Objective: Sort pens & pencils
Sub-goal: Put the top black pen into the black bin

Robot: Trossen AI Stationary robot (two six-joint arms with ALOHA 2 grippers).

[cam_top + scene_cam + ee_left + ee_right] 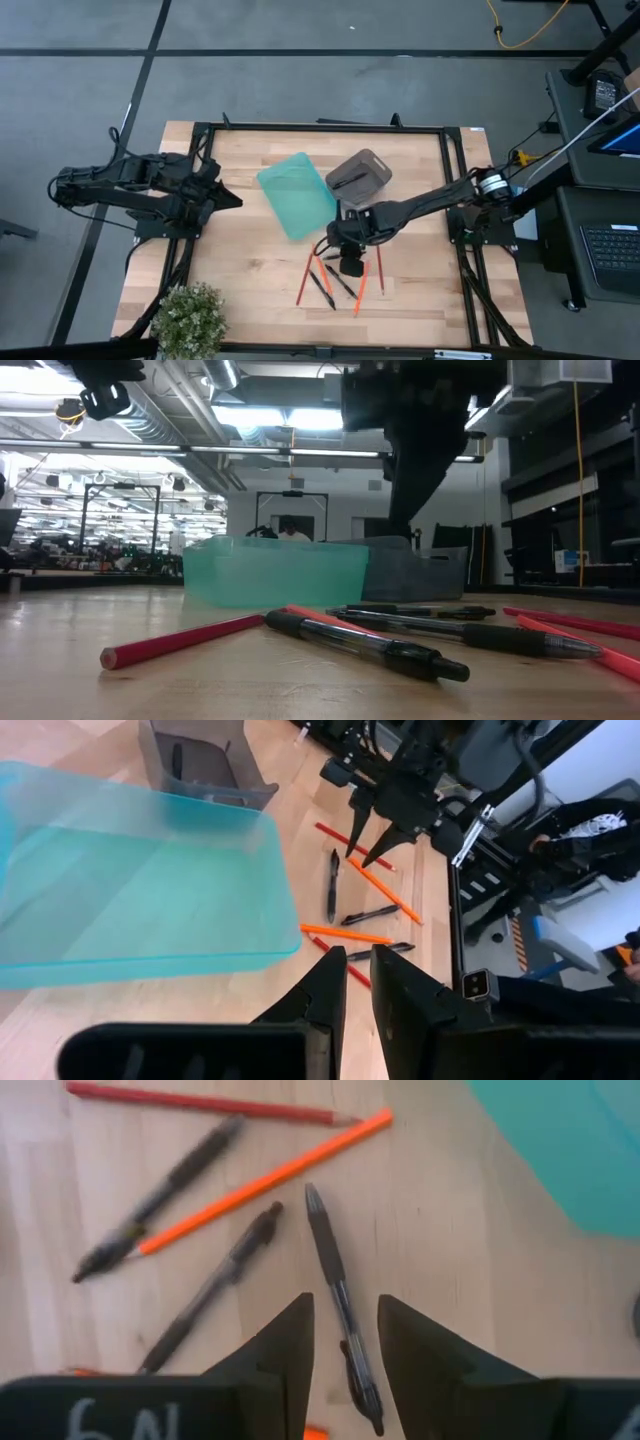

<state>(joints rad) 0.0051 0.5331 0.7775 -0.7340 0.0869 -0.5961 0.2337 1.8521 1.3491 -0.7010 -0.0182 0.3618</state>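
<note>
Several black pens (pixel 322 286) and orange-red pencils (pixel 304 283) lie flat and scattered on the wooden table, near its front middle. My right gripper (pixel 350 256) hangs open above them, fingers pointing down. In the right wrist view one pen (pixel 335 1295) lies below the gap between its fingers (pixel 345 1302). The low view shows the gripper (pixel 405 510) well clear of the pens (pixel 365 645) and a pencil (pixel 185 640). My left gripper (pixel 232 200) waits at the table's left, its fingers (pixel 358 958) a narrow gap apart, holding nothing.
A teal bin (pixel 297 195) and a grey bin (pixel 358 178) stand behind the pens; a dark stick lies in the grey one (pixel 178 760). A potted plant (pixel 190 320) sits at the front left corner. A person (pixel 292 530) shows beyond the table.
</note>
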